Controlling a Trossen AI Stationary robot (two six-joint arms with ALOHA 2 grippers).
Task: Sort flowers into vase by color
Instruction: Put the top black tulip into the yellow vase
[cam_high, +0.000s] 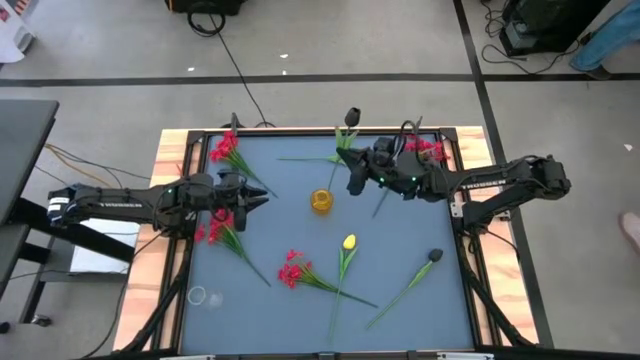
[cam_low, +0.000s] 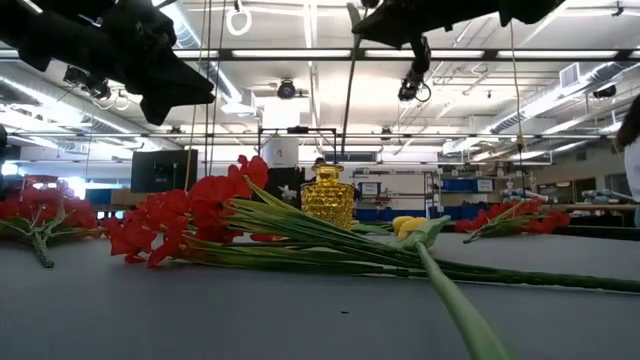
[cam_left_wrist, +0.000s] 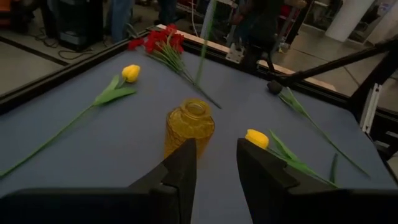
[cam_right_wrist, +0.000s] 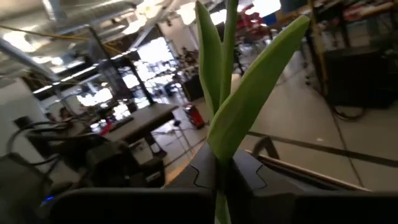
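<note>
We see a dark-bud flower (cam_high: 352, 117) with long green leaves (cam_right_wrist: 239, 106), lifted over the far middle of the table (cam_high: 400, 300). Our right gripper (cam_high: 352, 180) is pinched shut on its stem. Our left gripper (cam_left_wrist: 214, 163) is a little open, holding nothing, near the yellow vase (cam_high: 321, 200).

Red flowers (cam_high: 293, 270) and a yellow tulip (cam_high: 348, 242) on green stems lie on the blue-grey desk (cam_high: 400, 250) around an amber-yellow vase (cam_high: 320, 200) with a dimpled pattern, beside a dark-budded flower (cam_high: 435, 256) at four o'clock.
</note>
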